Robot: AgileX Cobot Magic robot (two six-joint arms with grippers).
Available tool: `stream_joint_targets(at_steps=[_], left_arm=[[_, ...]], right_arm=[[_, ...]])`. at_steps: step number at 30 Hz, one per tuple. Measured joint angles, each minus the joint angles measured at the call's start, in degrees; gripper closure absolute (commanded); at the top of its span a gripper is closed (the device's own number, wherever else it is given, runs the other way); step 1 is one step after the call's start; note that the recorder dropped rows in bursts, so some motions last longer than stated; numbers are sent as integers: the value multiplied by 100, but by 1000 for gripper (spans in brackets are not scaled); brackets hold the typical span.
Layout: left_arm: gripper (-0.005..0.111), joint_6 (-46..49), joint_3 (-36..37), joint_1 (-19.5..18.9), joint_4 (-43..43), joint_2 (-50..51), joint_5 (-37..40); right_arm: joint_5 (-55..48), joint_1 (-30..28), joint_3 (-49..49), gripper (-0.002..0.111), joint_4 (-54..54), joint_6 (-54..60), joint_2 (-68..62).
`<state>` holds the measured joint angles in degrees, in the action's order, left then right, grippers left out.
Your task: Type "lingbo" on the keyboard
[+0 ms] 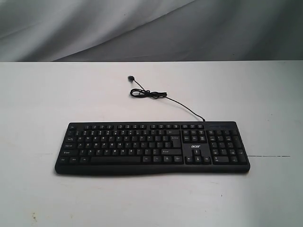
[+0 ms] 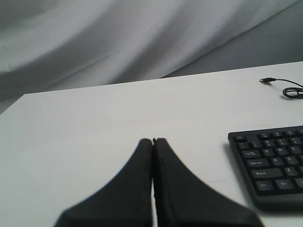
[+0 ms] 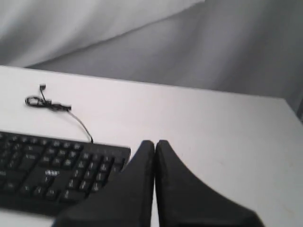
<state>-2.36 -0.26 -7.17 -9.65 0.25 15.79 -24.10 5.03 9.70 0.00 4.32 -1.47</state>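
**Getting ready to press the first letter**

My left gripper (image 2: pixel 153 140) is squeezed shut with nothing in it; my right gripper (image 3: pixel 155 142) is squeezed shut and empty too. That is good, because closed fingers make one thin tip for poking.

The wide black plastic keyboard with white letters (image 1: pixel 151 147) lies flat on the white table (image 1: pixel 47 94), between my two grippers. It is near each one but touches neither. Its thin black cable (image 1: pixel 165 98) curls away on the far side, well out of my way.

No key is pressed yet, I think. The first letter is "l", which should sit nearer my right gripper, so I would use that one. The letters are too small for me to read from here, so I would go slowly, come straight down on one key only, push gently, then lift right off.
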Motion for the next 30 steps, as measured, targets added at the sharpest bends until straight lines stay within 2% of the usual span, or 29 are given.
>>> stream_joint_targets(at_steps=[6,9,19,23,30], left_arm=[[107,0,0,0,0,0,0],[107,0,0,0,0,0,0],[107,0,0,0,0,0,0],[107,0,0,0,0,0,0],[107,0,0,0,0,0,0]], right_arm=[[-45,0,1283,108,246,0,-882],[-45,0,1622,108,570,0,-1415],[-363,44,1737,108,1158,-303,-2731],[-490,493,1819,108,1234,-327,-3300],[-470,2013,2778,108,1270,281,-4885]])
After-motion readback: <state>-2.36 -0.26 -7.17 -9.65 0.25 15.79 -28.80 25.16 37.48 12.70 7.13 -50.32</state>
